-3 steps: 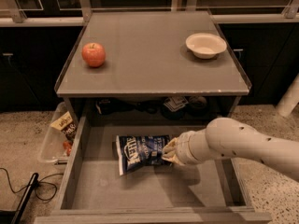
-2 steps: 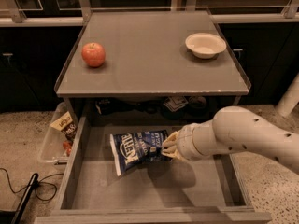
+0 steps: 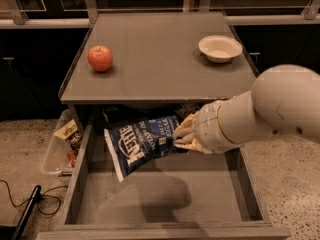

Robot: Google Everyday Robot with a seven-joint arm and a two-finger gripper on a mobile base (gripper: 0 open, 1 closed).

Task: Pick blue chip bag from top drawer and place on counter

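Since the chip bag [image 3: 142,144] hangs by its right end alone, pinched in the claw [image 3: 181,136], most of its length sags left and below the claw. It seems to be clear of the drawer [image 3: 200,194] floor, where its shadow falls.

That thin hold on slick foil is the main risk, I judge: a quick lift or swing could let the bag slide out and drop back into the drawer. The counter [image 3: 160,59] has its front edge just above and behind the claw. A straight rise could catch the bag's top edge under that lip and tear it loose, so the claw should pull forward first.

On the counter, the bowl [image 3: 220,48] sits beyond the claw to the right and the apple [image 3: 100,58] far left. A trailing bag could nudge either one.
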